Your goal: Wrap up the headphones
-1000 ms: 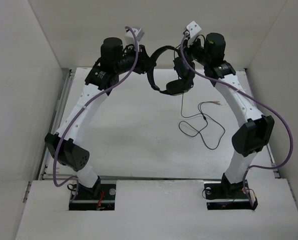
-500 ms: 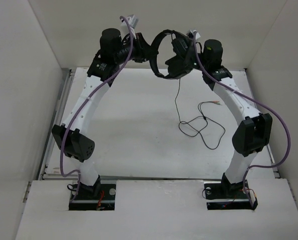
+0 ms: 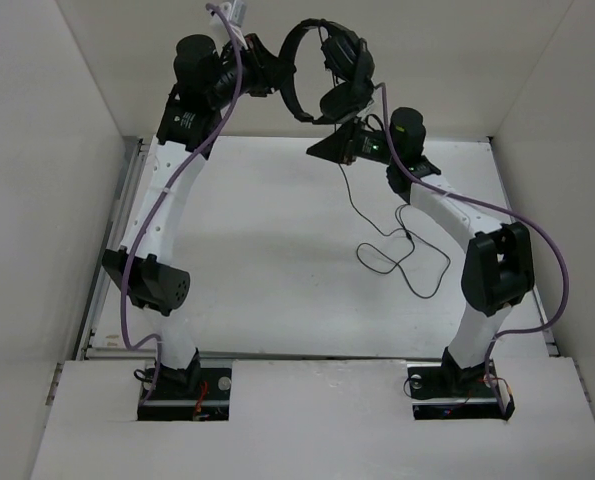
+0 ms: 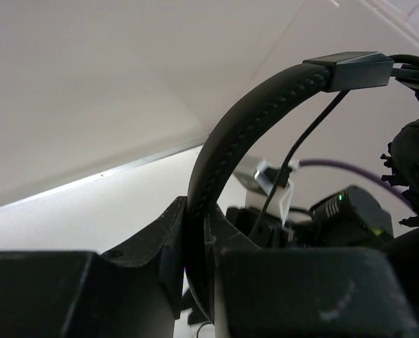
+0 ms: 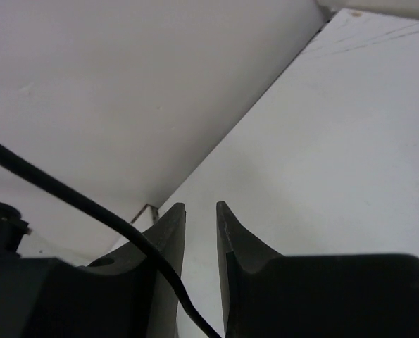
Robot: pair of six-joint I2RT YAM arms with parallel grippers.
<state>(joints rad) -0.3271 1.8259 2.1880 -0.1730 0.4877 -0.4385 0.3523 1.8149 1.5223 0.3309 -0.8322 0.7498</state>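
The left fingers (image 4: 160, 239) clench the headphones (image 3: 339, 100) by the headband (image 4: 241, 137), high above the surface (image 3: 257, 260). The right fingers (image 5: 168, 239), just below, stand slightly parted and empty. The cable (image 5: 68, 191) crosses beside them, not between.

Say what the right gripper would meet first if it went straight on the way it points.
Nothing close: the right gripper points level, high over the table toward the wall, probably reaching the wall first. The cable passes beside its fingers.
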